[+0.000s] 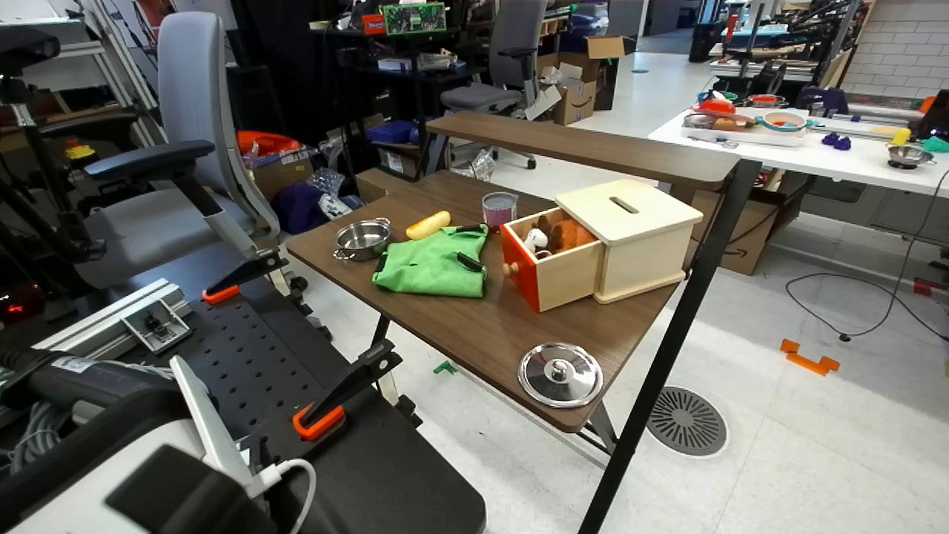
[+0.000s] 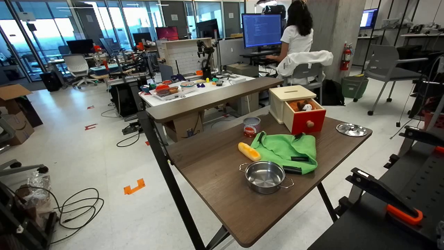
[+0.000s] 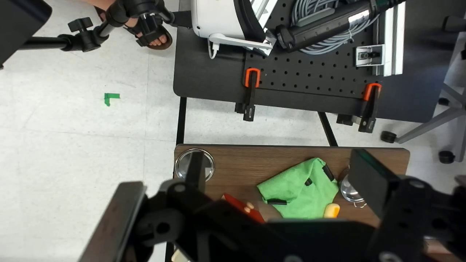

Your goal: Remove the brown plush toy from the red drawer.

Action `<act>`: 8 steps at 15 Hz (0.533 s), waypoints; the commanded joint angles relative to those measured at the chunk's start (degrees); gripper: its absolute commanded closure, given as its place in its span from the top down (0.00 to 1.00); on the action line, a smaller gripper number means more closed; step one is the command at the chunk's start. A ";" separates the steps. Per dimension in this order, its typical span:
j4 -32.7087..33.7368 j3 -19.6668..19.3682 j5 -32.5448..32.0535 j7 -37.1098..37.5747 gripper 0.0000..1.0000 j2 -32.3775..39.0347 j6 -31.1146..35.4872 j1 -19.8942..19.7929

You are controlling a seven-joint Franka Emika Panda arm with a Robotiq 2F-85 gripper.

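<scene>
In the wrist view my pincer (image 3: 283,169) is spread wide: its two fingers stand well apart, and in the gap I see the green cloth (image 3: 302,191). In an exterior view, where this cloth lies on the brown table (image 1: 474,322), I take it as the centre of my clock. At about ten o'clock, near to it, stands the metal pot (image 1: 363,240). At twelve o'clock the yellow bread piece (image 1: 428,225) lies just beside the cloth. The tin can (image 1: 499,211) is upright at about two o'clock. At three o'clock the red drawer (image 1: 522,273) stands well out, with a wooden knob on its front. The brown plush toy (image 1: 569,236) rests inside this drawer, its white part close to the red front; both exterior views show me this. The round metal lid (image 1: 561,382) lies flat between four and five o'clock, near the corner of the table. Farthest to the right, also near to three o'clock, is the pale wooden box (image 1: 643,256) from which the drawer comes out.
</scene>
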 commanded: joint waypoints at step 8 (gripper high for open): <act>-12.85 7.11 3.13 10.75 1.00 9.79 31.23 1.91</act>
